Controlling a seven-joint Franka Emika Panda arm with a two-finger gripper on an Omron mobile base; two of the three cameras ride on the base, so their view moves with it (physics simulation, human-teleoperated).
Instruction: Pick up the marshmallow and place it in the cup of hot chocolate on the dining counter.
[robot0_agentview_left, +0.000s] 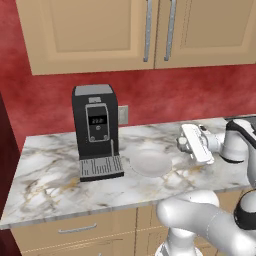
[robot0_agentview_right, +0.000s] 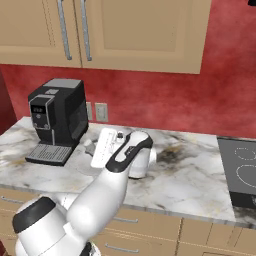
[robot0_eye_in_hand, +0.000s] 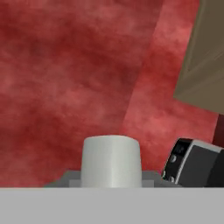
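Note:
In the hand view the marshmallow (robot0_eye_in_hand: 112, 161), a stubby white cylinder, stands right at the bottom between my finger tips, and my gripper (robot0_eye_in_hand: 112, 180) is shut on it. From the base views, my gripper (robot0_agentview_left: 181, 144) (robot0_agentview_right: 90, 145) hangs a little above a short marble counter (robot0_agentview_left: 45, 180), pointing toward the red wall. The hand sits just right of a round white plate (robot0_agentview_left: 150, 163). The cup of hot chocolate and the dining counter are out of view.
A black coffee machine (robot0_agentview_left: 96, 129) (robot0_agentview_right: 56, 120) (robot0_eye_in_hand: 192, 164) stands at the counter's left, beside the plate. Tan wall cabinets (robot0_agentview_left: 140, 30) hang overhead. A black cooktop (robot0_agentview_right: 241, 170) lies at the right. Drawers run below the counter's front edge.

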